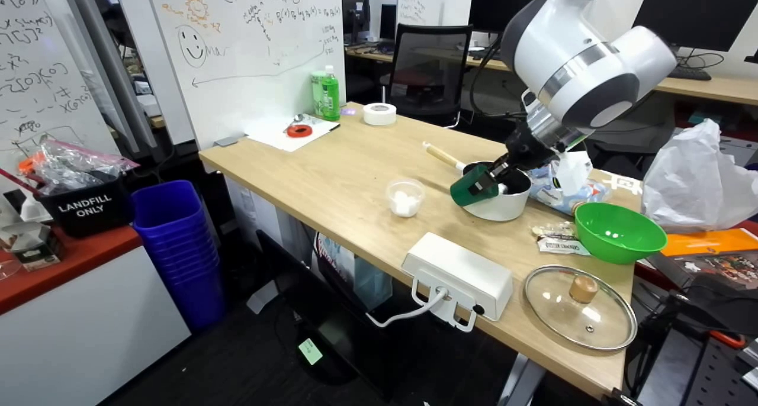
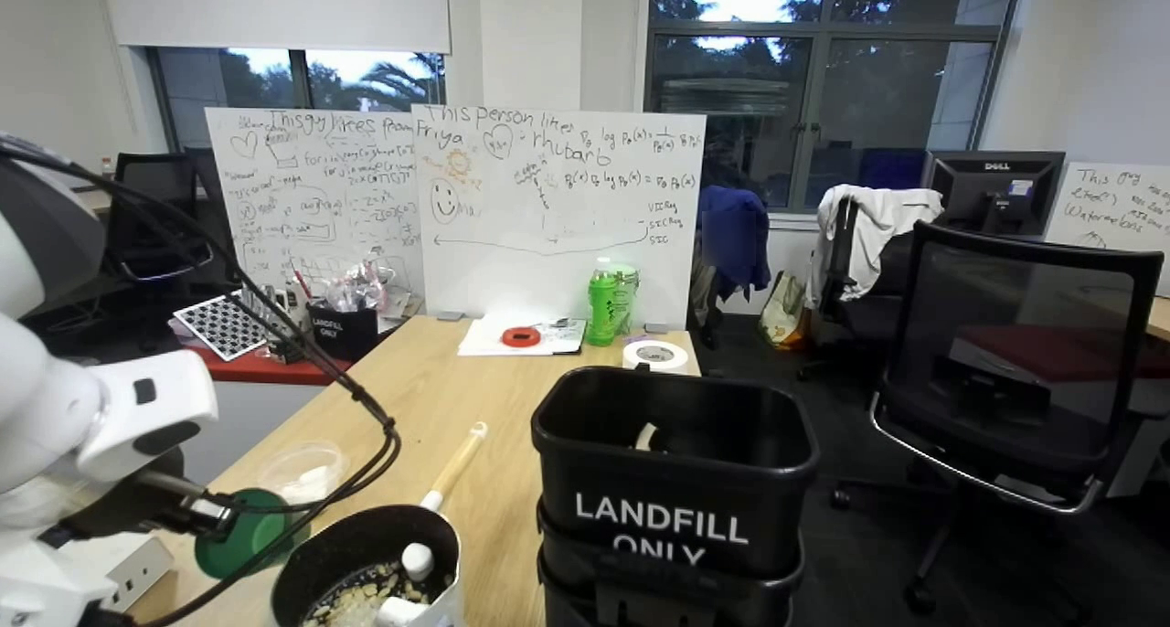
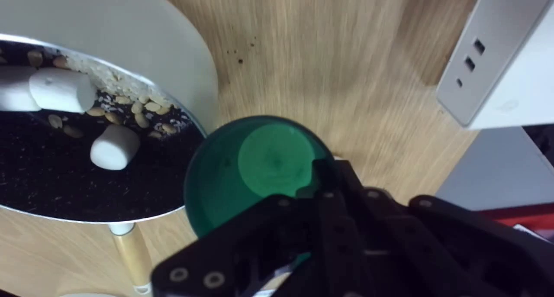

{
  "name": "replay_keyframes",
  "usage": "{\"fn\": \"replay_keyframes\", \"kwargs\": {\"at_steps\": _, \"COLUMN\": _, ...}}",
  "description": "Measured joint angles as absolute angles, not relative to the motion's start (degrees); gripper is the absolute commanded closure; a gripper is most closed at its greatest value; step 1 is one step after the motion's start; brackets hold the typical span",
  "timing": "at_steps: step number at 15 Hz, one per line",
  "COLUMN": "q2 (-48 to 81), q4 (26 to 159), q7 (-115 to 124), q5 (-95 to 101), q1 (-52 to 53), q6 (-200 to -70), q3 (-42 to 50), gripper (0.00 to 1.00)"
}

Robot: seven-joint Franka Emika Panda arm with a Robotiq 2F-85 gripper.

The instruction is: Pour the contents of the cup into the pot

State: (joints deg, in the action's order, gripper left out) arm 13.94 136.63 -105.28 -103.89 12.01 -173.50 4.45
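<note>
The table (image 1: 349, 163) bears 1 pot (image 1: 498, 209), 1 glass lid (image 1: 562, 314).

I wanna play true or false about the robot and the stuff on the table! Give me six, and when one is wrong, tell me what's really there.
1. The gripper is shut on the green cup. True.
2. The cup is standing straight up. False: it is tilted.
3. White lumps lie inside the white pot. True.
4. A red ring lies on white paper. True.
5. The pot is covered. False: it is open, and the glass lid lies on the table.
6. The lid has a blue knob. False: its knob is light brown, like wood.
</note>
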Motion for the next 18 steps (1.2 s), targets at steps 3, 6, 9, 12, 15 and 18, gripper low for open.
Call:
{"fn": "replay_keyframes", "kwargs": {"at_steps": 3, "q2": 14.91, "q4": 138.09, "q7": -106.48, "q5": -102.49, "q1": 14.58, "q6": -178.94, "q3": 3.95, "gripper": 0.99}}
{"fn": "replay_keyframes", "kwargs": {"at_steps": 6, "q2": 16.4, "q4": 139.19, "q7": -106.71, "q5": -98.91, "q1": 15.78, "q6": -182.78, "q3": 3.93, "gripper": 0.99}}
{"fn": "replay_keyframes", "kwargs": {"at_steps": 9, "q2": 18.57, "q4": 140.57, "q7": -106.56, "q5": -95.18, "q1": 16.13, "q6": -184.68, "q3": 3.92, "gripper": 0.99}}
{"fn": "replay_keyframes", "kwargs": {"at_steps": 12, "q2": 18.88, "q4": 142.13, "q7": -106.16, "q5": -91.26, "q1": 16.49, "q6": -186.99, "q3": 3.9, "gripper": 0.99}}
{"fn": "replay_keyframes", "kwargs": {"at_steps": 15, "q2": 18.39, "q4": 144.64, "q7": -106.14, "q5": -89.45, "q1": 17.48, "q6": -189.87, "q3": 3.89, "gripper": 0.99}}
{"fn": "replay_keyframes", "kwargs": {"at_steps": 18, "q2": 18.15, "q4": 147.9, "q7": -100.32, "q5": -81.73, "q1": 17.84, "q6": -193.13, "q3": 2.76, "gripper": 0.99}}
